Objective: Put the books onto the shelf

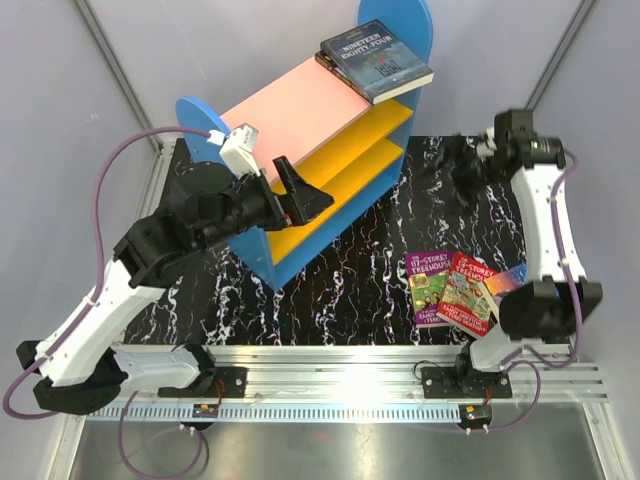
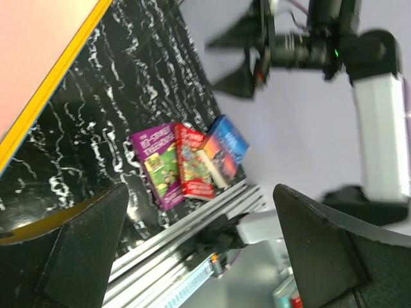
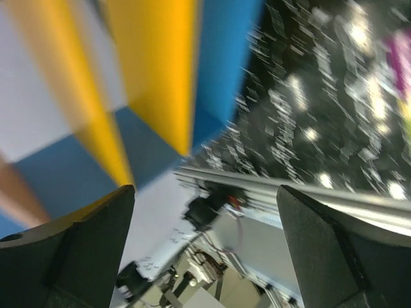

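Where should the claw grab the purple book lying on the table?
Probably its free long edge, the one away from the red book, coming in over the bare table. The purple book lies flat, and the red book overlaps its other long edge.

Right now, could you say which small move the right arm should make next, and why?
Probably bring the open, empty right gripper toward the red book: it lies with two others on the table by that arm's base, not shelved.
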You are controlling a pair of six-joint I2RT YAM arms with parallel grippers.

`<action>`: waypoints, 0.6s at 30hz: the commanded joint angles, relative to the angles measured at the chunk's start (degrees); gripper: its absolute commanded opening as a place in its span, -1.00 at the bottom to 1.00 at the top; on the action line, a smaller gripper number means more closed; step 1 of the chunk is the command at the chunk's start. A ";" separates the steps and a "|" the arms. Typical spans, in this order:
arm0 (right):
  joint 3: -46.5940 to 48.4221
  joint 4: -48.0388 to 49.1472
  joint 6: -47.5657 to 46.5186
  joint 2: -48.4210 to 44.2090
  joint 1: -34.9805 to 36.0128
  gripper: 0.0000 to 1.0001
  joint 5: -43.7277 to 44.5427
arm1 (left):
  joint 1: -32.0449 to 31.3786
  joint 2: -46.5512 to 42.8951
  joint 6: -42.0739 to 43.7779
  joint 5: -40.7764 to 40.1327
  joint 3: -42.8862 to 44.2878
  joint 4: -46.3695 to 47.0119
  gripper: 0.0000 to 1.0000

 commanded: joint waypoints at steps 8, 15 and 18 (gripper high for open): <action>-42.48 -3.66 -1.29 -29.46 -6.96 0.99 21.09 | -6.48 17.51 6.69 16.13 -9.57 6.64 0.97; -48.98 -6.57 -4.90 -29.21 -6.88 0.99 27.89 | -9.57 22.99 4.24 19.83 -8.50 12.70 0.97; -53.80 -5.43 -5.08 -29.03 -6.35 0.99 28.77 | -9.57 23.16 4.15 20.70 -9.38 14.29 0.97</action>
